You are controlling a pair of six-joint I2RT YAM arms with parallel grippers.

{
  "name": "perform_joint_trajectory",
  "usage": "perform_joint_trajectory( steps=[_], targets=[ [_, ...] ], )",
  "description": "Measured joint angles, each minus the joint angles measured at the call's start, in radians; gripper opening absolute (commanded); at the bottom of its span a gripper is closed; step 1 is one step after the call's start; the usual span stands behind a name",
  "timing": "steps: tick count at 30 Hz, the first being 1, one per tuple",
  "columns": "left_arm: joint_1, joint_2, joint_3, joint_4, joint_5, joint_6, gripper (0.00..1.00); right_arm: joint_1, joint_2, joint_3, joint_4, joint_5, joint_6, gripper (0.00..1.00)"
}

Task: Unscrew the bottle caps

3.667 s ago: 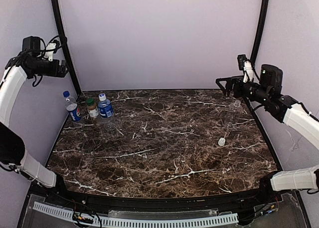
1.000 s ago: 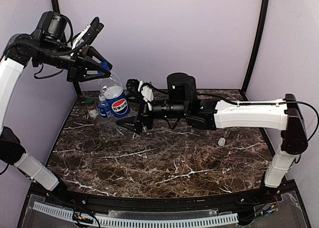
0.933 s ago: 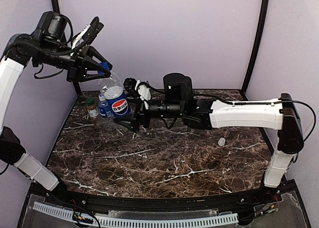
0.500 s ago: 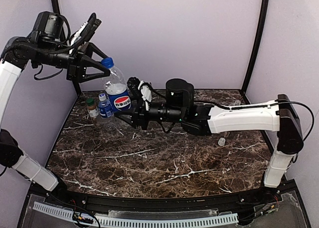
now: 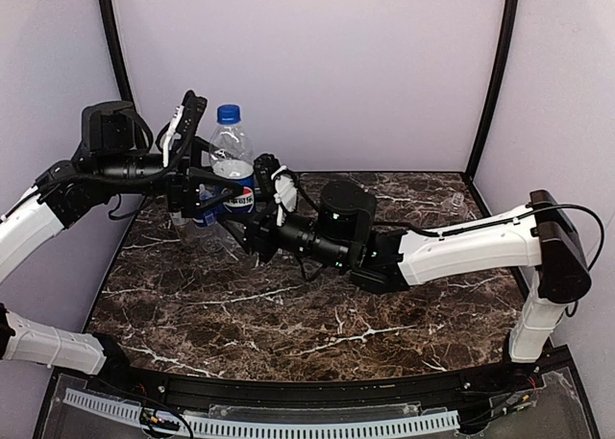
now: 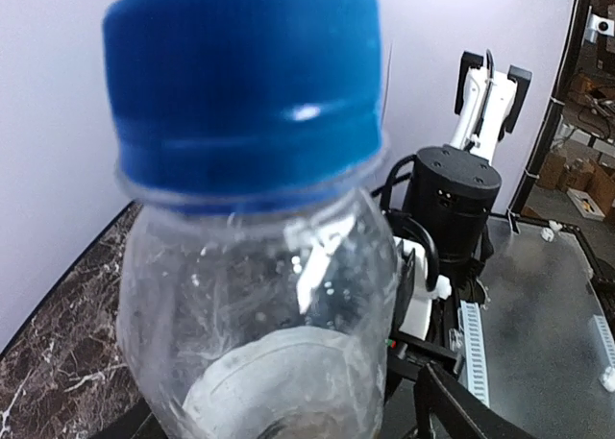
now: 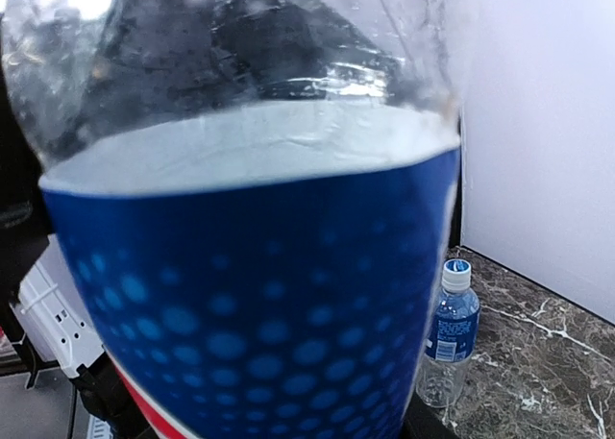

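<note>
Clamped on the lower body of the Pepsi bottle (image 5: 233, 182), the right tool (image 5: 240, 214) holds it upright in the air above the far left of the tabletop (image 5: 317, 314). The label fills the right wrist view. The blue cap (image 5: 228, 113) sits on the bottle's neck, at the very top. The left tool (image 5: 207, 153) reaches in from the left at the bottle's shoulder, its jaws standing apart on either side of the clear plastic below the cap. A blue-labelled bottle (image 7: 448, 335) with a white cap stands on the tabletop behind.
</note>
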Motion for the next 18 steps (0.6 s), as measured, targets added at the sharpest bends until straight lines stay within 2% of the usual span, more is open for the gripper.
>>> perform_joint_trajectory(
  steps=[4, 7, 12, 14, 16, 17, 18],
  targets=[
    [-0.021, -0.049, -0.115, 0.164, -0.049, -0.062, 0.67, 0.007, 0.0, 0.003, 0.022, 0.023, 0.023, 0.43],
    [-0.023, -0.07, -0.184, 0.27, -0.082, -0.108, 0.65, 0.007, 0.006, 0.014, 0.025, 0.026, 0.035, 0.43],
    [-0.023, -0.079, -0.25, 0.349, -0.1, -0.154, 0.63, 0.008, 0.032, 0.049, 0.026, 0.026, 0.052, 0.42],
    [-0.023, -0.079, -0.266, 0.363, -0.103, -0.163, 0.59, 0.008, 0.039, 0.059, 0.026, 0.026, 0.056, 0.42],
    [-0.022, -0.079, -0.277, 0.383, -0.108, -0.172, 0.49, 0.008, 0.046, 0.066, 0.026, 0.025, 0.06, 0.43],
    [-0.021, -0.079, -0.279, 0.389, -0.112, -0.177, 0.42, 0.008, 0.047, 0.069, 0.026, 0.024, 0.064, 0.45],
    [-0.021, -0.079, -0.28, 0.394, -0.112, -0.179, 0.4, 0.008, 0.047, 0.07, 0.026, 0.024, 0.067, 0.5]
  ],
)
